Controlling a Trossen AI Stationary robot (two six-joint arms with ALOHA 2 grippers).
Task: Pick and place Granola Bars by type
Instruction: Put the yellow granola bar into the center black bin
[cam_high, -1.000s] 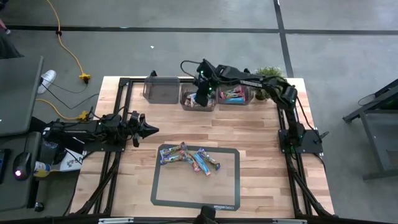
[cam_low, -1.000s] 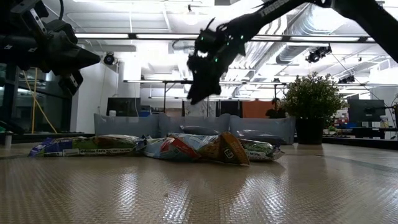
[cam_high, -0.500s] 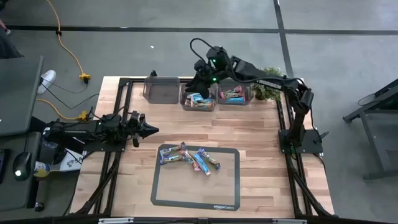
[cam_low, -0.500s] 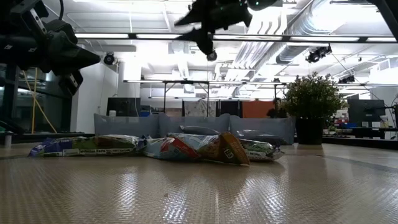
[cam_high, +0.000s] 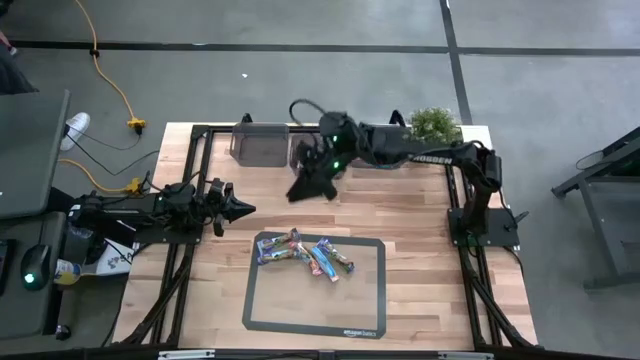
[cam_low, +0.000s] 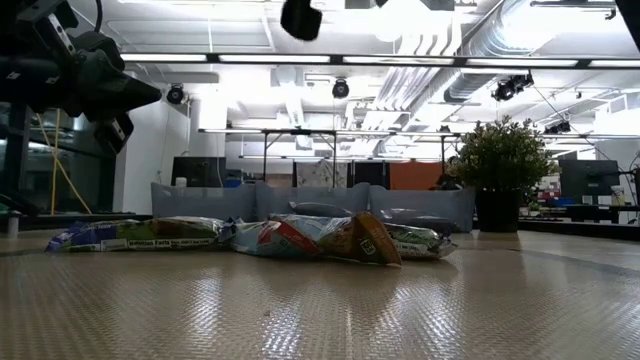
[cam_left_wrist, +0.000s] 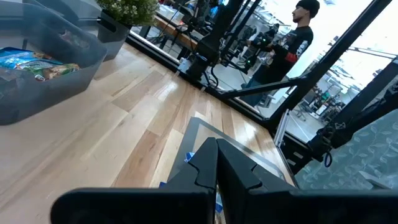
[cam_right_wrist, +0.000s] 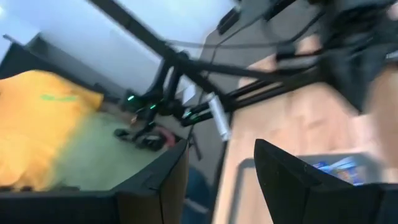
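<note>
The right gripper (cam_high: 303, 187) has swung away from the bins at the upper centre of the high view and now hangs over bare tabletop in front of them, jaws apart and holding nothing; 1 second ago it was down over the middle bin. In the low view it has risen almost out of the top edge. A loose pile of granola bars (cam_high: 305, 253) lies unmoved on the grey mat (cam_high: 315, 311), lower centre. The left gripper (cam_high: 240, 209), jaws together, still waits at the left.
</note>
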